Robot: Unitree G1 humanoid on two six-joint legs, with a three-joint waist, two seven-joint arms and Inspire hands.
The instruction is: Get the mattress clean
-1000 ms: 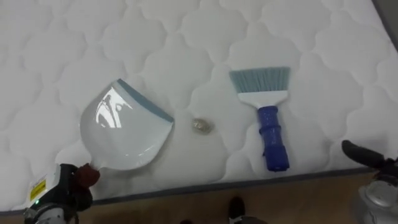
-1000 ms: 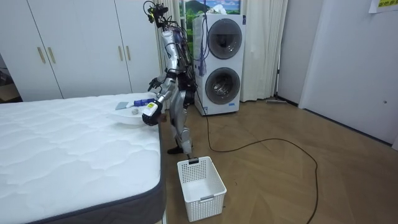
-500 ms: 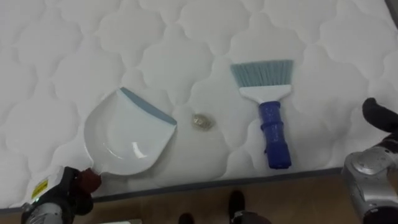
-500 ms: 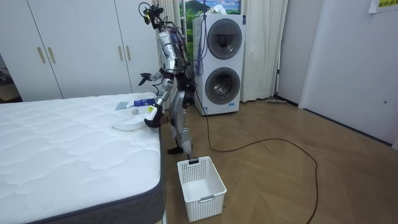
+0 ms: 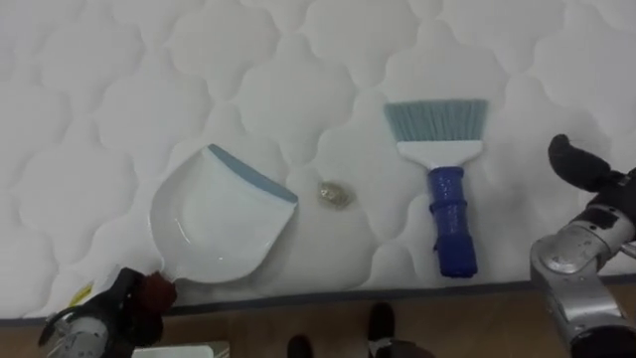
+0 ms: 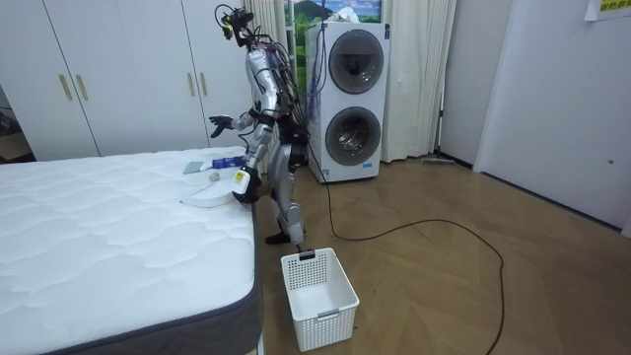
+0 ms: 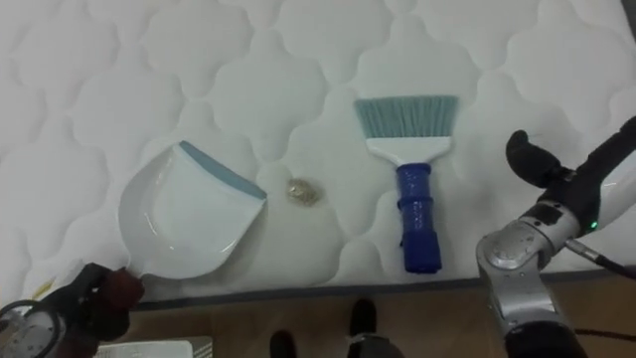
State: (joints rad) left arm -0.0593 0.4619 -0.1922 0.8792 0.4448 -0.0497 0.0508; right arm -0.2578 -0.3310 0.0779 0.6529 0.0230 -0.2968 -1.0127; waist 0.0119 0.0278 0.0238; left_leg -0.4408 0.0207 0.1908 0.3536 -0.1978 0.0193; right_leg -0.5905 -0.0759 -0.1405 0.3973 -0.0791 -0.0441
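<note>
A: Status on the bed clean?

B: Early. White quilted mattress (image 5: 119, 80) carries one small crumpled pale scrap of litter (image 5: 335, 194), not yet swept. It lies between the pan and the brush, just beside the pan's lip, apart from it.

A: Tools?

B: One white plastic dustpan with a grey-blue front lip (image 5: 219, 224), empty, lip turned toward the scrap. One hand brush with a blue handle and pale blue bristles (image 5: 449, 199), lying flat on the mattress, bristles pointing away from the bed's edge. Nothing is touching it.

A: Hands?

B: Left hand (image 5: 114, 318) at the bed's near edge, fingers curled round the dustpan's handle. Right hand (image 5: 576, 164) is in the air to the right of the brush, near it but apart. In the room view it is raised above the bed with fingers spread, holding nothing.

A: So what's left?

B: By my reading, nearly all of it: take up the brush, sweep the scrap into the pan, then empty it. One white slatted plastic basket (image 6: 317, 286) stands on the floor near the robot's feet, a likely place for that.

A: Tally?

B: One pan, one brush, one scrap, one basket.
</note>
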